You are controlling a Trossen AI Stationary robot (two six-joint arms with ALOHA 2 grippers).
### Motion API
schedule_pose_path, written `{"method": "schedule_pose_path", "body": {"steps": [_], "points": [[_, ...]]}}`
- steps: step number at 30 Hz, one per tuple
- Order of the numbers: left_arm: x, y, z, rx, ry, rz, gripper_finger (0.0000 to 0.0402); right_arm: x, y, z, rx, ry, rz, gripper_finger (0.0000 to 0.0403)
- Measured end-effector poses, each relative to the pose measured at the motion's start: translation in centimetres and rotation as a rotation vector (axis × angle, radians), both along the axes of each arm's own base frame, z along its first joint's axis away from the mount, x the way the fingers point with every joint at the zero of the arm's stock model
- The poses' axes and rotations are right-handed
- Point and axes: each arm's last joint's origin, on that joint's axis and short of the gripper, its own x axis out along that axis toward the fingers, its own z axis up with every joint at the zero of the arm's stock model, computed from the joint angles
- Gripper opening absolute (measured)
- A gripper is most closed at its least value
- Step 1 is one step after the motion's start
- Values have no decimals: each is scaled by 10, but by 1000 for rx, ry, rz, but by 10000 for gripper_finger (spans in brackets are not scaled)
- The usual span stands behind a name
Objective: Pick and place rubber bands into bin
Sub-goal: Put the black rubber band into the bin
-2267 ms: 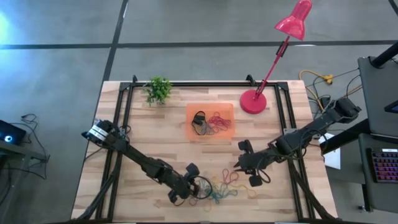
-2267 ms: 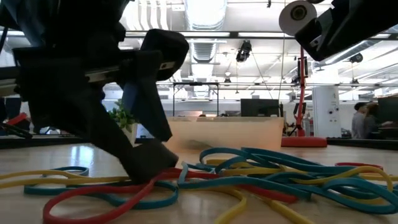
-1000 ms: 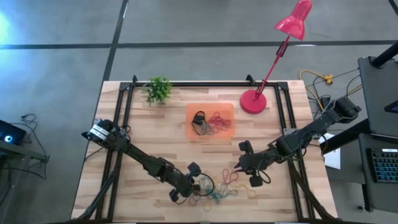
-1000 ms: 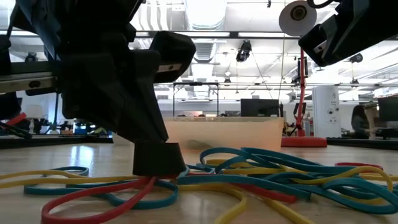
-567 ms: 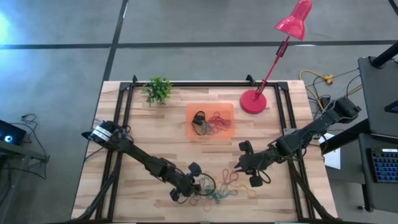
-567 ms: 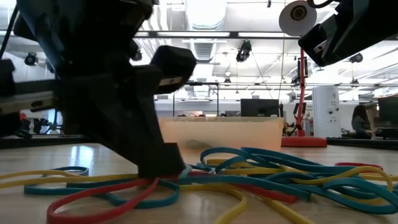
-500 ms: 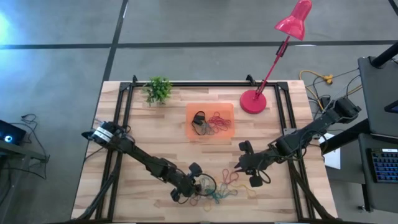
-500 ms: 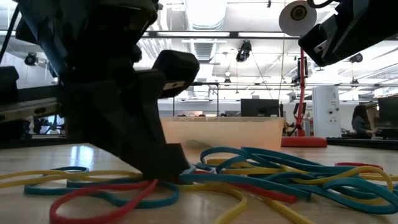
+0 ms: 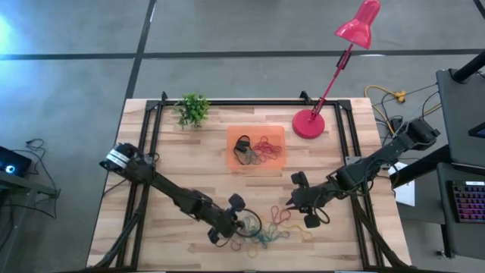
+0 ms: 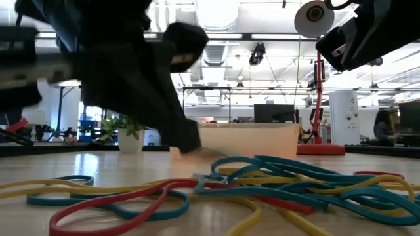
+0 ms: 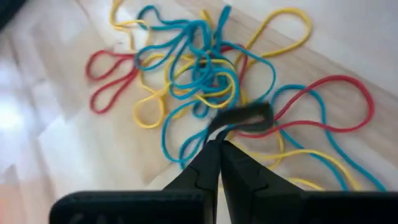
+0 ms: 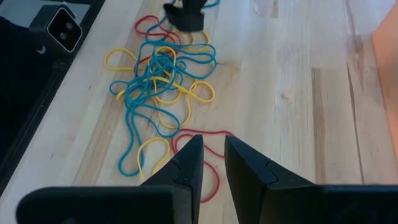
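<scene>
The left pincer [image 11: 219, 144] is pinching a dark rubber band [image 11: 239, 117] between its closed tips, just above the tangle of red, blue and yellow rubber bands [image 9: 273, 226] that are lying on the near part of the wooden tabletop [image 9: 189, 163]. The right pincer [image 12: 211, 155] is hanging over the edge of the same heap with a narrow gap between its fingers, gripping nothing. The orange bin [image 9: 256, 149] is sitting toward the far side, well apart from the pile, with several bands already inside, between a small green plant [image 9: 193, 109] and a red lamp [image 9: 333, 72].
</scene>
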Motion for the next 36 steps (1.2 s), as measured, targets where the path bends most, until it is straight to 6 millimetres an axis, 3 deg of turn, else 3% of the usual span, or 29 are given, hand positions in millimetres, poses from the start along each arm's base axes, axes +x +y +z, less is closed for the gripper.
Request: {"method": "schedule_pose_path", "body": {"steps": [10, 18, 27, 36], "points": [[-15, 13, 50, 28, -120, 98, 0, 0, 0, 0, 0, 0, 0, 56], [-24, 27, 75, 69, -186, 200, 0, 0, 0, 0, 0, 0, 1, 56], [-22, 42, 76, 137, -186, 274, 0, 0, 0, 0, -3, 0, 3, 56], [-15, 77, 71, 260, -149, 409, 0, 0, 0, -1, -8, 5, 5, 56]]}}
